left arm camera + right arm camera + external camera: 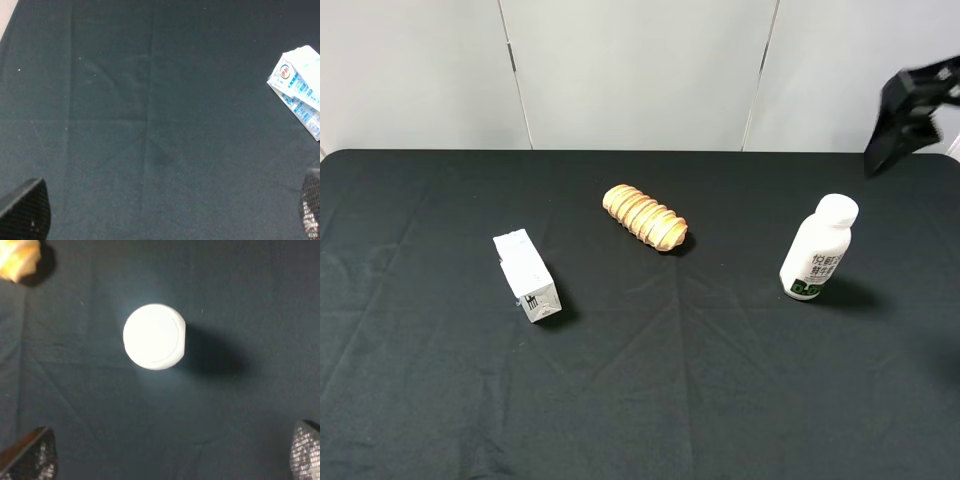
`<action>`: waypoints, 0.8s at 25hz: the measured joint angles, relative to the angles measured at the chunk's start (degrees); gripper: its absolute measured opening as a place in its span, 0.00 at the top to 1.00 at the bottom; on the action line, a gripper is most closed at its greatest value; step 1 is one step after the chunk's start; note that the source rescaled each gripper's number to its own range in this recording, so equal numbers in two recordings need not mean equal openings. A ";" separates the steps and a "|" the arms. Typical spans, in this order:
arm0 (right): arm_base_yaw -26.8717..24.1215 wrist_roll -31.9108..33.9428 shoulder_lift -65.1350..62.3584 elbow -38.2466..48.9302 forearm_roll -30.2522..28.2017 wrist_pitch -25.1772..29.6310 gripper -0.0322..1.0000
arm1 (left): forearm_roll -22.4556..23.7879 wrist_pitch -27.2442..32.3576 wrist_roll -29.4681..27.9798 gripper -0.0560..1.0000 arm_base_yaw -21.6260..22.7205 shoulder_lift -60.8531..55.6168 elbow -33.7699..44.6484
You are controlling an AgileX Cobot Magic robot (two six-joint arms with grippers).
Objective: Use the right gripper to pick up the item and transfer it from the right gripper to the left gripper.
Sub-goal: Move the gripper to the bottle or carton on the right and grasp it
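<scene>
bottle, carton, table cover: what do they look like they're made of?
White bottle: probably plastic, smooth with a slight sheen; moulded rounded cap, lettering printed on the body.
Small carton: looks like coated paperboard; folded end, crisp edges, printed faces.
Table cover: black cloth, matte; creases and fold lines run across it.

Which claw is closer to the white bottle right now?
Right. The right gripper hangs above the bottle; the left gripper is over cloth near the carton, across the table.
</scene>
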 joint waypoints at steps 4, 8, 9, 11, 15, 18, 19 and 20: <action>0.00 0.00 4.29 0.00 0.32 -1.12 0.00 | 0.00 0.00 0.00 0.00 0.00 0.00 0.00; 0.00 0.00 7.28 0.00 1.24 -3.57 0.00 | 0.00 0.00 0.00 0.00 0.00 0.00 0.00; 0.00 0.00 8.08 0.00 1.24 -4.22 0.00 | 0.00 0.00 0.00 0.00 0.00 0.00 0.00; 0.00 0.00 9.83 0.00 1.36 -5.17 0.00 | 0.00 0.00 0.00 0.00 0.00 0.00 0.00; 0.00 0.00 13.10 0.00 1.69 -7.18 0.00 | 0.00 0.00 0.00 0.00 0.00 0.00 0.00; 0.00 0.00 15.52 -0.03 1.87 -8.12 0.00 | 0.00 0.00 0.00 0.00 0.00 0.00 0.00; 0.00 0.00 16.19 -0.03 1.87 -8.69 0.00 | 0.00 0.00 0.00 0.00 0.00 0.00 0.00; 0.00 0.00 17.01 -0.03 1.87 -9.04 0.00 | 0.00 0.00 0.00 0.00 0.00 0.00 0.00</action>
